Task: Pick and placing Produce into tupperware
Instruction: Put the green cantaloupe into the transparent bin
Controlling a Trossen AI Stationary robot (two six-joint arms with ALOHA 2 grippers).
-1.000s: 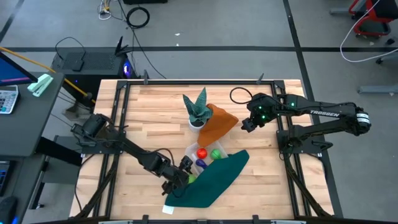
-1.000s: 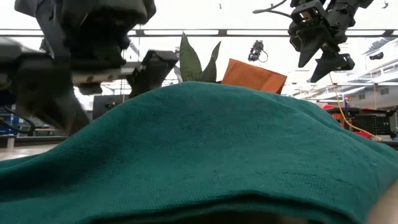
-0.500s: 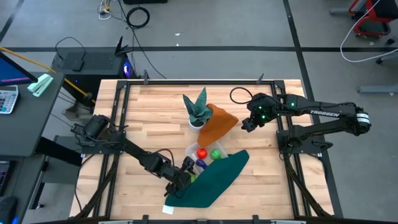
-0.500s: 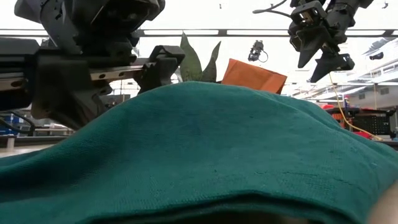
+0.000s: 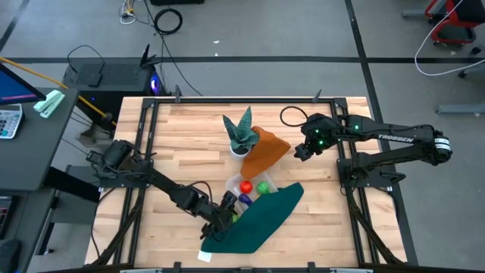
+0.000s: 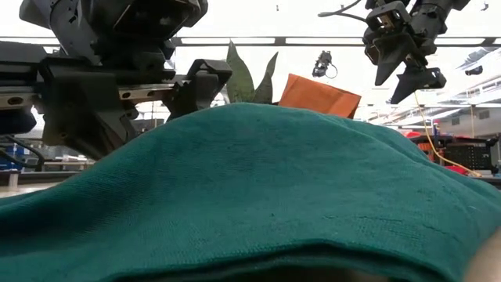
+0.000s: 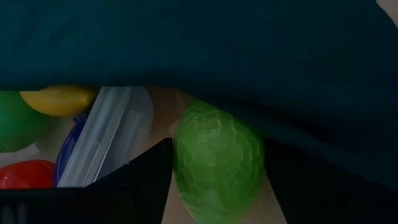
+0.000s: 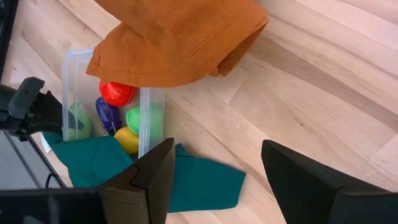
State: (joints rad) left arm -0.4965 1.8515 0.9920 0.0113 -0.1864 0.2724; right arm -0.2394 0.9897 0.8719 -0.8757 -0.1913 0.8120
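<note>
Green produce [image 7: 217, 162] upright between left pincer [image 7: 214, 180] fingers.

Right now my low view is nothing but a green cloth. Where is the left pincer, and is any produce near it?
Observer: The left pincer is down at the edge of the green cloth. A green produce piece lies right in front of it, partly under the cloth.
Operator: Is the tupperware close?
Observer: Yes. The tupperware is right beside that piece, and its clear wall stands between the piece and the other produce.
Operator: What's inside?
Observer: A red piece, a yellow one, a second green one and a purple one. An orange cloth hangs over one end.
</note>
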